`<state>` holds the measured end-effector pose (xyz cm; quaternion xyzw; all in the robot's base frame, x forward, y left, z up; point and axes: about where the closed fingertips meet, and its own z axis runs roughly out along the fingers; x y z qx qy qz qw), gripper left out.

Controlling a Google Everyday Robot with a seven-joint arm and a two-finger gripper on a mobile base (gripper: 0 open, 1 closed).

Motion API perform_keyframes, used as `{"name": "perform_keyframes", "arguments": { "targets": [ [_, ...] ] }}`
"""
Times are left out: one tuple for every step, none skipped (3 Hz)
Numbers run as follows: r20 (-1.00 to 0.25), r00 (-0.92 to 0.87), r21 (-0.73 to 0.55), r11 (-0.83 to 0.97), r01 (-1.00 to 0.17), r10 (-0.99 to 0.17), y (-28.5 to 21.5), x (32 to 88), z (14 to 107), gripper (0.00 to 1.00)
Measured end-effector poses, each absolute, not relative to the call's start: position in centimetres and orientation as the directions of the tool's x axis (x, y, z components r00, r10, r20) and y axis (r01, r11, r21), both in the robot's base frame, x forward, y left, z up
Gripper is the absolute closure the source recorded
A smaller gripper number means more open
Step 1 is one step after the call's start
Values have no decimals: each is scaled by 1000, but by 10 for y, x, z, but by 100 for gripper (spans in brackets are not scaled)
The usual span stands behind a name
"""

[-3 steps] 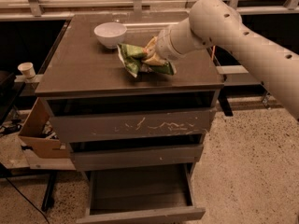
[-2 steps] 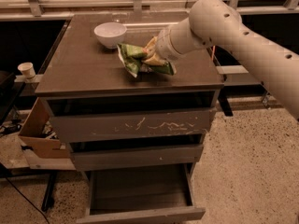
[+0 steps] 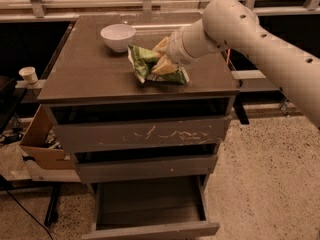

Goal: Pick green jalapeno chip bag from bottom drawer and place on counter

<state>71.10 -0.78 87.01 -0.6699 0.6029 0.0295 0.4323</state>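
The two-finger gripper (image 3: pixel 161 58) has opened wide at the crinkled shiny green chip bag (image 3: pixel 142 59) on the glossy grey-brown counter (image 3: pixel 85 71). It is not gripping the bag. Withdrawing unreleased could have dragged the bag off.

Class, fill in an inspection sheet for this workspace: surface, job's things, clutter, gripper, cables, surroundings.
Surface: counter, glossy grey-brown slab.
Job's things: green jalapeno chip bag lies on the counter, right of centre; bottom drawer pulled out.
Clutter: white bowl on the counter, behind and left of the bag; paper cup and cardboard box left of the cabinet.
Gripper: gripper at the bag, over the counter.
Cables: black cable on the floor, lower left.
Surroundings: speckled floor; ledge with metal posts behind.
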Motion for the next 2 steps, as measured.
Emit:
{"name": "perform_keyframes", "arguments": {
  "targets": [
    [-561,271,-544,101,-833,-782,-8,711,870,0],
    [-561,271,-544,101,-833,-782,-8,711,870,0]
  ]
}}
